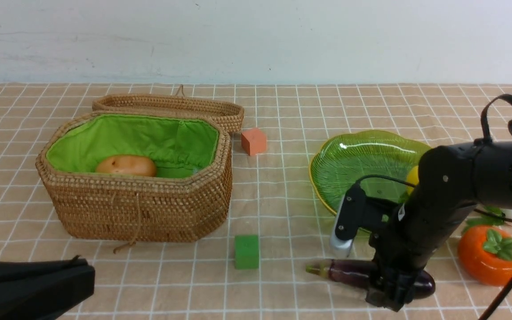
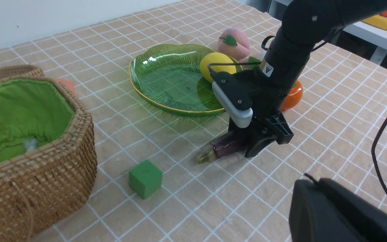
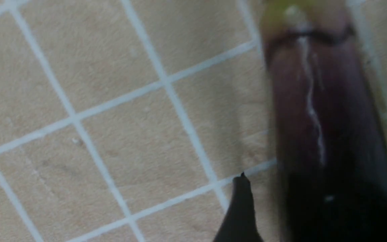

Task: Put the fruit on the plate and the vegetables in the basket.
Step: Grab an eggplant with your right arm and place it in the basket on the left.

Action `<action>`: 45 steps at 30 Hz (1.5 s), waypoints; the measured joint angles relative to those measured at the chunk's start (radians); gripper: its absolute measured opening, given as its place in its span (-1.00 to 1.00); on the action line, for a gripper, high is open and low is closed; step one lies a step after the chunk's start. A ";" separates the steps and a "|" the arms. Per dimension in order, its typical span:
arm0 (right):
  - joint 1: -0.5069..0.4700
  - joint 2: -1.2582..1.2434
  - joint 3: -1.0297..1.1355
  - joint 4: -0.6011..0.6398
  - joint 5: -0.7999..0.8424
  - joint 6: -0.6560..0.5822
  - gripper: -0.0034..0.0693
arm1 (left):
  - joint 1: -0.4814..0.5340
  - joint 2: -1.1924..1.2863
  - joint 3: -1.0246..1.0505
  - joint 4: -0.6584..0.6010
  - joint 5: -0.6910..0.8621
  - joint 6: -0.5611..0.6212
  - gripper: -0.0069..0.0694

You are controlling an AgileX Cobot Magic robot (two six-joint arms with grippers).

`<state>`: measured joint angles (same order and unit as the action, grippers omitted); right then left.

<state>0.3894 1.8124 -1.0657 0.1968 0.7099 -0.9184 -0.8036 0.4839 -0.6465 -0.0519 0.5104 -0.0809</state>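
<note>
I am watching the right gripper (image 1: 391, 293) hanging low over the tabletop near its front edge, toward the right side, with its jaws spread and straddling the eggplant (image 1: 349, 272). The eggplant is lying flat on the checked cloth with its green stem end pointing toward the left edge. In the right wrist view one of the fingers (image 3: 239, 208) is standing a little apart from the purple skin, so I am seeing nothing pinched.

The left gripper (image 1: 76, 266) is resting at the front left corner with its fingers pressed together, holding nothing.

The basket (image 1: 136, 209) is sitting open toward the left edge, its lid folded behind it, and the potato (image 1: 126, 165) is lying inside on the green lining. The plate (image 1: 354, 160) is sitting right of centre, and the lemon (image 1: 412, 175) is lying on it at its right rim, partly hidden by the arm. The persimmon (image 1: 491, 255) is sitting on the cloth near the right edge. From the left wrist camera I am seeing the peach (image 2: 233, 43) just outside the plate, close to the lemon.

An orange cube (image 1: 254, 141) is sitting between basket and plate, and a green cube (image 1: 246, 251) is sitting nearer the front edge.
</note>
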 joint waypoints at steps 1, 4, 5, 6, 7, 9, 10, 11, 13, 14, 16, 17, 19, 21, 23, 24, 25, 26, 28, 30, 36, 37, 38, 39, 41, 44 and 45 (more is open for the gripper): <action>0.000 0.006 0.000 0.001 0.002 0.000 0.54 | 0.000 0.000 0.000 0.000 0.000 0.000 -0.85; 0.000 0.013 -0.001 0.006 0.002 0.000 0.51 | 0.000 0.000 0.000 0.000 0.000 0.000 -0.85; 0.000 0.014 -0.001 0.007 0.002 0.001 0.46 | 0.000 0.000 0.000 0.000 0.000 0.000 -0.85; 0.000 0.014 -0.002 0.007 0.003 0.003 0.40 | 0.000 0.000 0.000 0.000 0.000 0.000 -0.85; 0.000 0.014 -0.002 0.007 0.005 0.009 0.32 | 0.000 0.000 0.000 0.000 0.000 0.000 -0.85; 0.002 0.014 -0.007 0.008 0.021 0.033 0.13 | 0.000 0.000 0.000 0.002 0.000 0.000 -0.85; 0.007 0.012 -0.009 0.011 0.037 0.056 0.11 | 0.000 0.000 0.000 0.010 0.000 0.000 -0.85; 0.010 0.010 -0.010 0.011 0.042 0.062 0.11 | 0.000 0.000 0.000 0.011 0.000 0.000 -0.85; 0.036 -0.009 -0.037 0.011 0.118 0.128 0.12 | 0.000 0.000 0.000 0.038 -0.001 -0.015 -0.85; 0.051 -0.026 -0.060 0.012 0.148 0.160 0.12 | 0.000 0.000 0.000 0.063 -0.001 -0.033 -0.85; 0.080 -0.067 -0.118 0.012 0.184 0.233 0.12 | 0.000 0.000 0.000 0.124 -0.002 -0.093 -0.85; 0.098 -0.096 -0.168 0.013 0.194 0.290 0.12 | 0.000 0.000 0.000 0.181 -0.002 -0.136 -0.85; 0.125 -0.135 -0.265 0.022 0.190 0.384 0.12 | 0.000 0.000 0.000 0.285 0.000 -0.252 -0.85; 0.142 -0.150 -0.317 0.035 0.175 0.419 0.12 | 0.000 0.000 0.000 0.362 0.008 -0.321 -0.85; 0.191 -0.155 -0.446 0.080 0.102 0.402 0.12 | 0.000 0.000 0.000 0.522 0.054 -0.513 -0.85; 0.191 -0.155 -0.466 0.083 0.095 0.395 0.12 | 0.000 0.000 0.000 0.533 0.058 -0.543 -0.85; 0.227 -0.138 -0.536 0.130 0.035 0.339 0.12 | 0.000 0.000 0.000 0.601 0.089 -0.637 -0.85; 0.257 -0.107 -0.604 0.181 -0.026 0.288 0.12 | 0.000 0.000 0.000 0.657 0.117 -0.719 -0.85; 0.288 -0.049 -0.684 0.250 -0.099 0.241 0.12 | 0.000 0.000 0.000 0.689 0.132 -0.765 -0.85; 0.310 0.026 -0.754 0.298 -0.140 0.211 0.12 | 0.000 0.000 0.000 0.701 0.133 -0.787 -0.85; 0.336 0.275 -0.922 0.321 -0.178 0.144 0.16 | 0.000 0.000 0.000 0.705 0.133 -0.798 -0.85; 0.337 0.294 -0.933 0.321 -0.178 0.144 0.21 | 0.000 0.000 0.000 0.705 0.133 -0.798 -0.85; 0.337 0.329 -0.953 0.318 -0.177 0.147 0.40 | 0.000 0.000 0.000 0.705 0.132 -0.798 -0.85; 0.337 0.335 -0.955 0.317 -0.177 0.147 0.43 | 0.000 0.000 0.000 0.705 0.132 -0.798 -0.85; 0.337 0.347 -0.970 0.284 -0.144 0.186 0.82 | 0.000 0.000 0.000 0.705 0.131 -0.798 -0.85; 0.337 0.305 -0.974 0.223 -0.046 0.292 0.93 | 0.000 0.000 0.000 0.698 0.117 -0.793 -0.85; 0.337 0.283 -0.974 0.196 0.002 0.337 0.92 | 0.000 0.000 0.000 0.689 0.106 -0.780 -0.85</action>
<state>0.7267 2.0955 -2.0395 0.3927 0.7118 -0.5810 -0.8036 0.4839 -0.6465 0.6371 0.6162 -0.8611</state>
